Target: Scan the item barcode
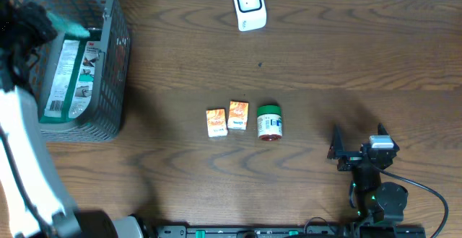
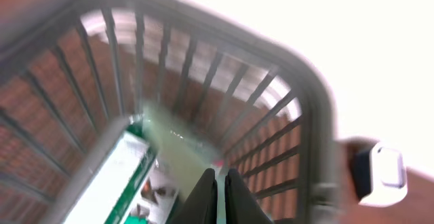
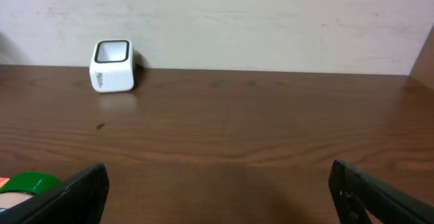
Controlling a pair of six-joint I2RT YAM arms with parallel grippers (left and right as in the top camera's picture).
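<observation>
A white barcode scanner (image 1: 249,6) stands at the table's far edge; it also shows in the wrist views (image 2: 383,173) (image 3: 113,66). My left gripper (image 1: 45,23) is over the grey wire basket (image 1: 108,65) at the far left. In the blurred left wrist view its fingers (image 2: 220,197) are pressed together on the edge of a thin pale green item (image 2: 178,149), which shows teal in the overhead view (image 1: 72,27). Below it in the basket lies a green and white package (image 1: 68,79). My right gripper (image 1: 357,135) rests wide open near the front right, nothing between its fingers (image 3: 217,190).
Two small orange boxes (image 1: 216,122) (image 1: 238,115) and a jar with a green lid (image 1: 269,122) sit side by side mid-table. The jar's lid (image 3: 27,183) shows at the lower left of the right wrist view. A pale wall lies behind the table.
</observation>
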